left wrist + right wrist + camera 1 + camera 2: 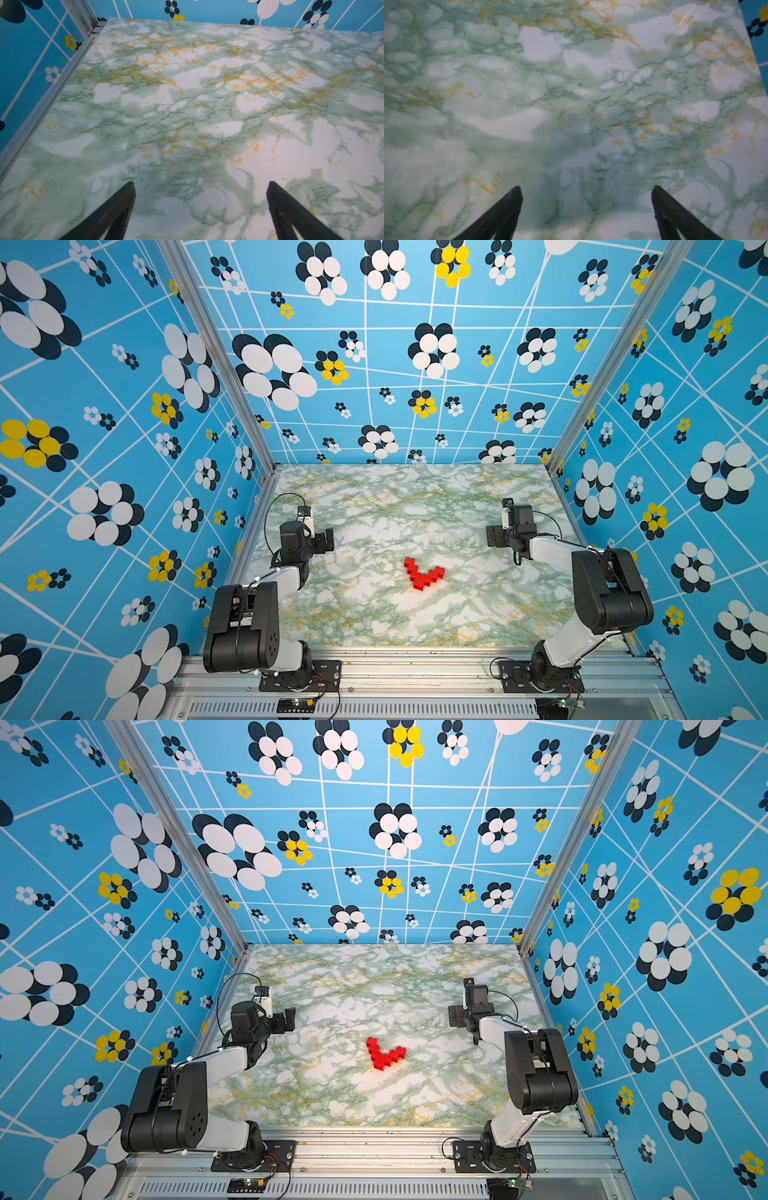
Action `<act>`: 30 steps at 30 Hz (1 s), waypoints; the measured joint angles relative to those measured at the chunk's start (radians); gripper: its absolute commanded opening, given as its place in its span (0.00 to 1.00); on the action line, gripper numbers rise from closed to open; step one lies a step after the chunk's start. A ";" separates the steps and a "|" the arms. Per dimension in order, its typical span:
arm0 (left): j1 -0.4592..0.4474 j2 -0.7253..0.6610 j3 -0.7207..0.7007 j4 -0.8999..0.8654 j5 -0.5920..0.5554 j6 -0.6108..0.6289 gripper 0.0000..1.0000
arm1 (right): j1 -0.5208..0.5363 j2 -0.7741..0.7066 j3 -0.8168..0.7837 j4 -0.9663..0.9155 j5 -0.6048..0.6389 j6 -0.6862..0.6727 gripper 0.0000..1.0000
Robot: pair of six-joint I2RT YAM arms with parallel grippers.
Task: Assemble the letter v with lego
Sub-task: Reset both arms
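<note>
tabletop: smooth, glossy, green-white marble-look sheet | letter v: shiny red plastic | left claw, right claw: matt black, plastic-looking | rail: ribbed bare metal, satin | walls: smooth printed panels, slight sheen

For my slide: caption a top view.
Red letter v lies on marble table; left gripper and right gripper stand apart from it.

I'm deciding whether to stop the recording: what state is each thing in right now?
letter v: joined into one stepped shape, resting on the table, nothing touching it.
left gripper: jaws open, empty, well apart from the letter v.
right gripper: jaws open, empty, well apart from the letter v.
</note>
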 measured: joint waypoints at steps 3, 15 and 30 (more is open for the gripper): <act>-0.021 0.039 -0.019 0.101 0.005 -0.002 1.00 | 0.000 -0.031 -0.037 0.073 -0.001 0.000 0.99; -0.079 0.105 -0.111 0.304 -0.056 0.010 0.99 | -0.081 -0.154 -0.272 0.352 -0.067 0.056 0.99; -0.079 0.105 -0.111 0.342 -0.082 0.010 1.00 | -0.095 -0.159 -0.388 0.607 -0.103 0.085 0.99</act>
